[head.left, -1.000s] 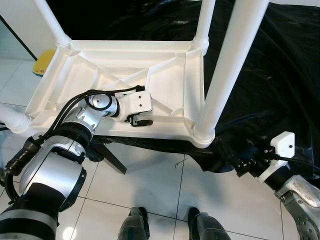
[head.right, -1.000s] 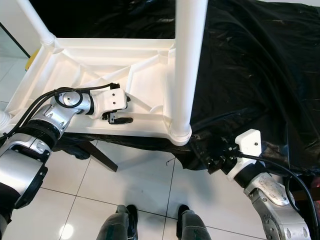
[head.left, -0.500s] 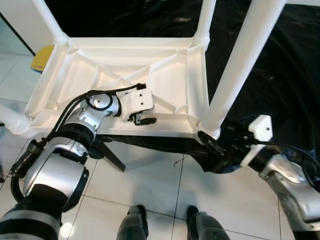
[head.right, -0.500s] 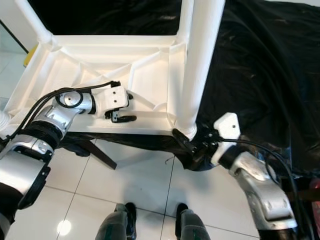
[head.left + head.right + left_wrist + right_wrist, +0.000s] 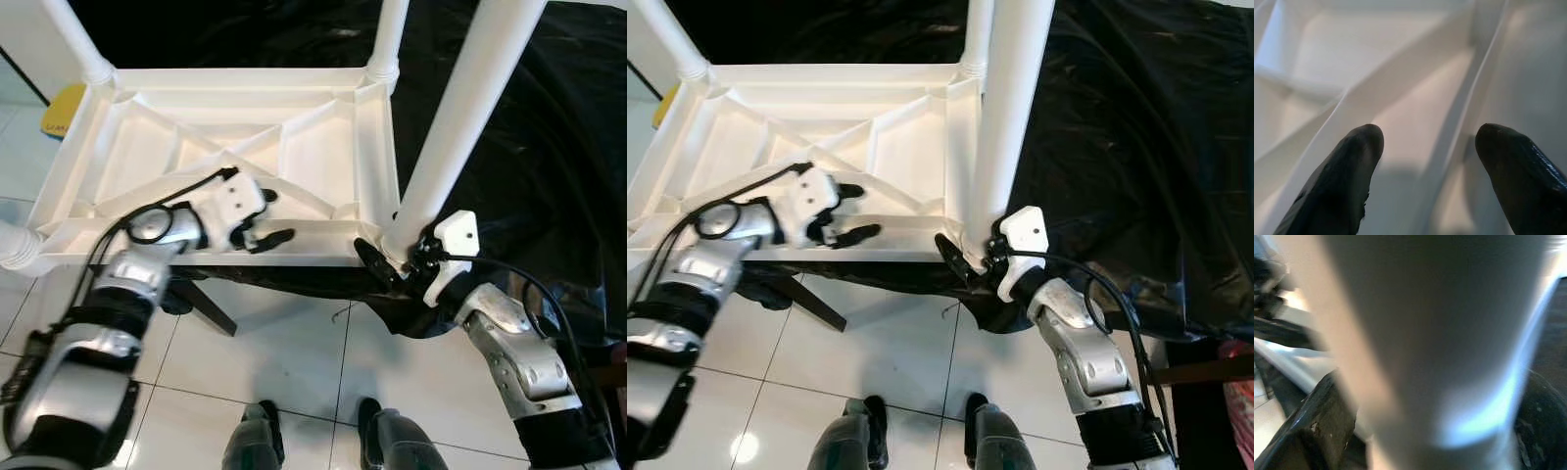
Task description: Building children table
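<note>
One white children's table (image 5: 245, 147) lies upside down on a black sheet (image 5: 549, 147), its ribbed underside facing up. Four white legs can be counted: three stand at the two far corners and the near right corner, and a fourth (image 5: 15, 245) sticks out at the near left. The left hand (image 5: 263, 217) hovers over the near rim, its two fingers spread open. The right hand (image 5: 387, 266) has its fingers on either side of the base of the near right leg (image 5: 460, 117), gripping it.
</note>
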Robot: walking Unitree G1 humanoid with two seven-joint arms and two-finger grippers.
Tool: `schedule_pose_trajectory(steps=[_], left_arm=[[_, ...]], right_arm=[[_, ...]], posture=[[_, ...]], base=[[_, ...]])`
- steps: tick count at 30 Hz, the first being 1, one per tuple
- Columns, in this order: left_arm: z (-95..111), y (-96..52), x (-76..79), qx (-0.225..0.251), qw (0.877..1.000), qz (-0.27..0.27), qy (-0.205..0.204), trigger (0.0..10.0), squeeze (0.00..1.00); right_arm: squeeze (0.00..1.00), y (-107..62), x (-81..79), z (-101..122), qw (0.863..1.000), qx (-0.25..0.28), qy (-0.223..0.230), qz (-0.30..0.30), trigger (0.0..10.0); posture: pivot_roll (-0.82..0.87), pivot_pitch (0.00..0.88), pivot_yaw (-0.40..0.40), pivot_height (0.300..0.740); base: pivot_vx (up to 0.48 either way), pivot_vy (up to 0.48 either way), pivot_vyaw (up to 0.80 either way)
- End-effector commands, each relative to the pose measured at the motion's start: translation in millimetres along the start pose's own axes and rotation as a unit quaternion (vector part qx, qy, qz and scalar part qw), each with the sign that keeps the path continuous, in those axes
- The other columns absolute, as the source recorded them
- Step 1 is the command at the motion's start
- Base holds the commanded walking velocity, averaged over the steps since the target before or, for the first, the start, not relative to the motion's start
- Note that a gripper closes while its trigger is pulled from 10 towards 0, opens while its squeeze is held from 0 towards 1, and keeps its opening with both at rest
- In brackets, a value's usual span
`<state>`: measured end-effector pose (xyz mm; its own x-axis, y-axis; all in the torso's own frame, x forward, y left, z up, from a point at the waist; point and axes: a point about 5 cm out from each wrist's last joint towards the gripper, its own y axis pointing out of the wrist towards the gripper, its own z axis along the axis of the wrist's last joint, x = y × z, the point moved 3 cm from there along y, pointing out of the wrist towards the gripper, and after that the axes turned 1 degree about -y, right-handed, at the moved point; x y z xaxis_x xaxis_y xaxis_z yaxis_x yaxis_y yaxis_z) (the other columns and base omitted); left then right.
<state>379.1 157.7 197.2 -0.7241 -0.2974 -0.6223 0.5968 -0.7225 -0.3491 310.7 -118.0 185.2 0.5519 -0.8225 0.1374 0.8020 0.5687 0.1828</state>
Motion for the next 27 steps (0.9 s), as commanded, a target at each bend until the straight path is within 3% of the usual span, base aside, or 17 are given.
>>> schedule_pose_trajectory(steps=[1, 2, 4, 6, 10, 18, 22, 25, 27], left_arm=[[-17.1, 0.0, 10.8, -0.034, 0.999, -0.012, 0.0, 10.0, 0.0], [-27.6, -5.6, 5.3, -0.064, 0.998, 0.003, 0.01, 10.0, 0.0], [-32.7, -8.1, 1.7, -0.079, 0.997, 0.012, 0.013, 10.0, 0.0], [-42.4, -9.8, -12.4, -0.124, 0.99, 0.051, 0.038, 10.0, 0.0], [-40.3, -3.3, -21.2, -0.147, 0.984, 0.078, 0.061, 10.0, 0.0], [-21.7, 28.8, -22.6, -0.149, 0.98, 0.084, 0.106, 10.0, 0.0], [-18.2, 34.3, -21.5, -0.147, 0.979, 0.081, 0.117, 10.0, 0.0], [-1.8, 50.7, -15.3, -0.118, 0.983, 0.06, 0.13, 10.0, 0.0], [-1.8, 50.7, -15.3, -0.118, 0.983, 0.06, 0.13, 10.0, 0.0]], right_arm=[[0.0, -1.7, 2.1, -2.8, 1.0, -0.001, 0.003, -0.01, 10.0], [0.0, -1.8, 7.5, -2.3, 1.0, 0.003, 0.003, -0.025, 10.0], [0.0, -2.0, 10.6, -2.2, 0.999, 0.006, 0.002, -0.034, 10.0], [0.0, -7.1, 24.0, -1.8, 0.997, 0.012, 0.004, -0.076, 10.0], [0.0, -14.1, 41.3, -0.3, 0.99, 0.025, -0.001, -0.138, 10.0], [0.0, -28.7, 61.5, -0.5, 0.974, 0.034, -0.017, -0.223, 10.0], [0.0, -30.9, 62.7, -1.2, 0.972, 0.034, -0.017, -0.23, 10.0], [0.0, -33.9, 58.2, -5.5, 0.976, 0.027, -0.012, -0.215, 10.0], [0.0, -33.9, 58.2, -5.5, 0.976, 0.027, -0.012, -0.215, 10.0]], posture=[[0.06, 0.25, 0.002, 0.74], [0.06, 0.251, 0.001, 0.74], [0.06, 0.251, 0.001, 0.74], [0.05, 0.245, 0.007, 0.74], [0.03, 0.24, 0.015, 0.74], [0.0, 0.235, 0.034, 0.74], [-0.01, 0.235, 0.038, 0.74], [-0.03, 0.236, 0.055, 0.74], [-0.03, 0.236, 0.055, 0.74]], base=[[0.0, 0.0, 0.0], [0.0, 0.0, 0.0], [0.0, 0.0, 0.0], [0.0, 0.0, 0.0], [0.0, 0.0, 0.0], [0.0, 0.0, 0.0], [0.0, 0.0, 0.0], [0.0, 0.0, 0.0], [0.0, 0.0, 0.0]])
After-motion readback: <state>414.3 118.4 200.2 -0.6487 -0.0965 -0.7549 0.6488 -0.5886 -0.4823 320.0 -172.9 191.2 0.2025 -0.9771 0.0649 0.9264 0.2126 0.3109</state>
